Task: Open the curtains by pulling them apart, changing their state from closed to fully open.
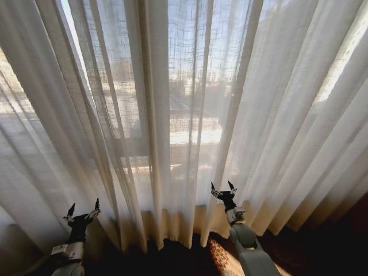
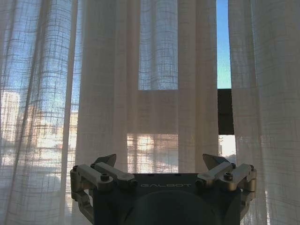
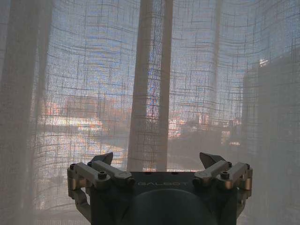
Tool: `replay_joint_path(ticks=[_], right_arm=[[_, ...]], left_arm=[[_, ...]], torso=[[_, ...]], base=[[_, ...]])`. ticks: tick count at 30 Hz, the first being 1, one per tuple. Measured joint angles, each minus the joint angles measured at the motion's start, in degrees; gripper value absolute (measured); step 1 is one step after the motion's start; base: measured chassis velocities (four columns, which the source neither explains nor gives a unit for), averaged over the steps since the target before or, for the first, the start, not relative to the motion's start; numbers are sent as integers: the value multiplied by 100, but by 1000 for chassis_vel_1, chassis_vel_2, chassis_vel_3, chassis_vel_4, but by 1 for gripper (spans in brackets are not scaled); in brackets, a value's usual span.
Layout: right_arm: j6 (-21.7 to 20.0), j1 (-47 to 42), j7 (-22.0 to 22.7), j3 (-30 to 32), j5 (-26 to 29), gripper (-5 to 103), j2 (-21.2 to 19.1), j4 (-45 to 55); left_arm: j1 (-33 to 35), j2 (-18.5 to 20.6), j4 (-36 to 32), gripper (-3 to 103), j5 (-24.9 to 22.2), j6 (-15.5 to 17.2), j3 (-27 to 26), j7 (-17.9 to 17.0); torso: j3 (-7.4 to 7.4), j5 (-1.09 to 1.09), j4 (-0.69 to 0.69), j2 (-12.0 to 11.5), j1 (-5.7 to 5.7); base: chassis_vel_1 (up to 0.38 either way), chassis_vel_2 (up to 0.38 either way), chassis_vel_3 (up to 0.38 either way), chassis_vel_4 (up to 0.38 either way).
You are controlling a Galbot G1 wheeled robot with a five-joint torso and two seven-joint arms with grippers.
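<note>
curtains (image 1: pixel 184 115) hang shut in front | left gripper (image 1: pixel 82 213) wide apart, low left | right gripper (image 1: pixel 223 190) wide apart, near middle folds | grab one fold each, pull sideways slowly

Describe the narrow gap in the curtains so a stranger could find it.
Start at the sheer white curtains hanging in front of the open left gripper. Above the gripper's fingertip, a thin vertical slit shows bare blue sky and a dark window bar, unveiled by fabric.
</note>
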Motion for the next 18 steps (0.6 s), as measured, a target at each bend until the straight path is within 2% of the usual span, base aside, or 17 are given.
replay_joint_path(ticks=[10,18], right_arm=[[43,735,26,-441,119,100,96,-887],[89,1120,-43,-549,113,100,119,-1312]], left_arm=[[0,0,0,100,0,0,0,0],[0,0,0,100,0,0,0,0]], torso=[[0,-1,0,0,1],[0,0,0,0,1]], base=[[0,0,0,0],[0,0,0,0]])
